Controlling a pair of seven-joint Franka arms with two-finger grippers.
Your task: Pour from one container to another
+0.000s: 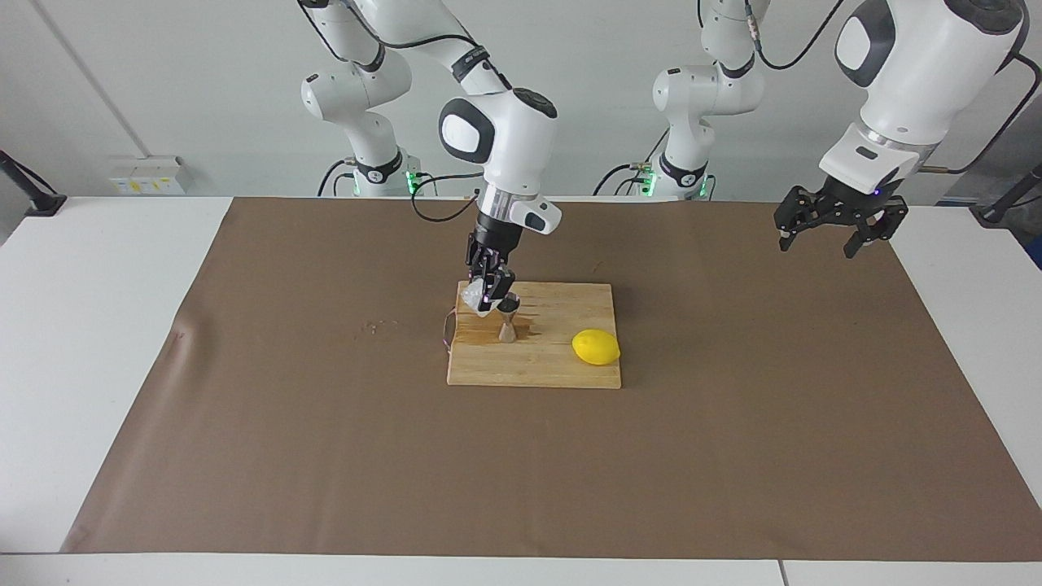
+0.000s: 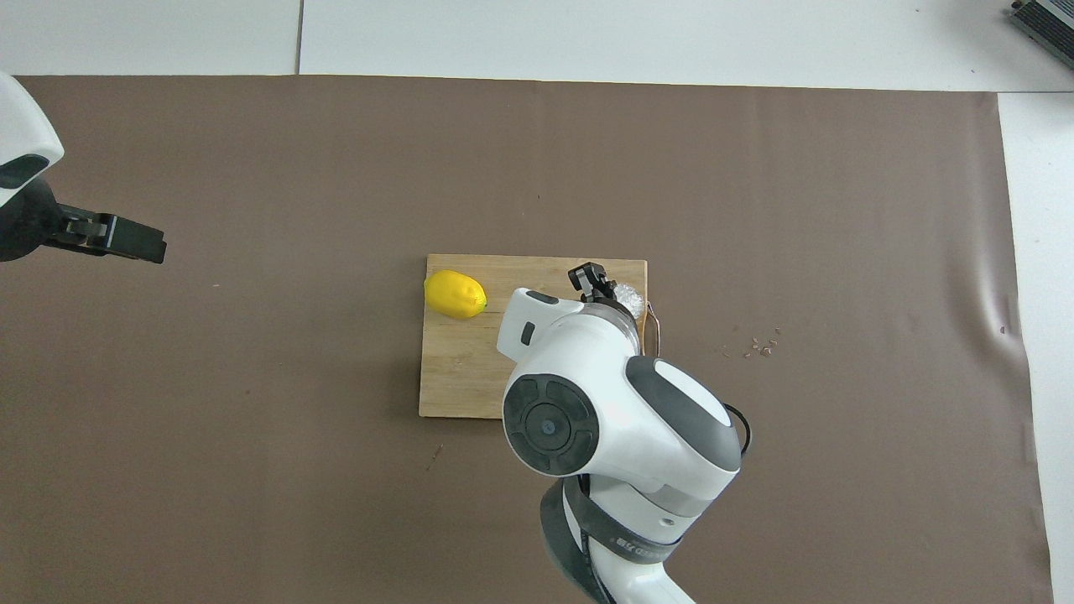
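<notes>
A white counter (image 1: pixel 98 325) under a brown mat (image 1: pixel 733 423) carries one wooden board (image 1: pixel 553 366), one lemon (image 1: pixel 595 347), one steel jigger (image 1: pixel 507 324) and one clear cup (image 1: pixel 474 298). The right gripper (image 1: pixel 491 298) has its fingers clamped on the cup, tilted just above the jigger near the middle of the board's depth. The left gripper (image 1: pixel 838 233) waits with its fingers spread over the mat's corner.

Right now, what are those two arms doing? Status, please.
Right gripper shut on clear cup, tipped over steel jigger on cutting board. Left gripper open, waiting. Lemon on board, clear of the pour.
</notes>
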